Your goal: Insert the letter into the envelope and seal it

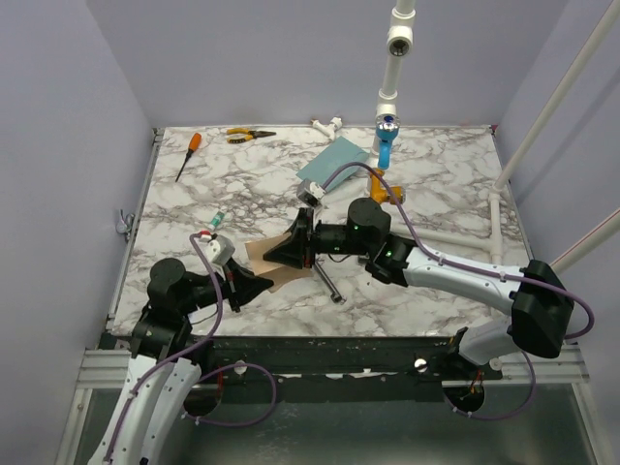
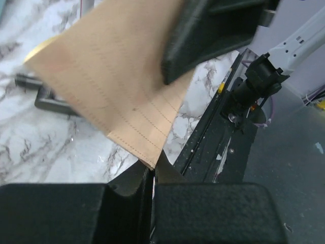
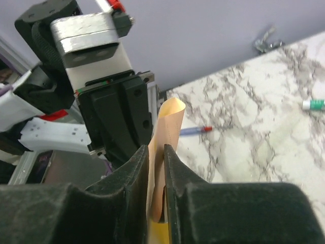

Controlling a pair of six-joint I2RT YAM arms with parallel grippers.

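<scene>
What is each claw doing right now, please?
Left claw: closed on a corner of the letter.
Right claw: slightly open, with the letter in the gap.

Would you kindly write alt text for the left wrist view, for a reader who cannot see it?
The left end effector pinches the bottom corner of the tan letter, with the marble table behind it. The black right end effector overlaps the sheet's upper right edge.

A robotics lab: bare walls (image 1: 58, 145) box in a marble table (image 1: 194, 208) under a camera (image 1: 399, 41) on white pipe (image 1: 391, 82).
</scene>
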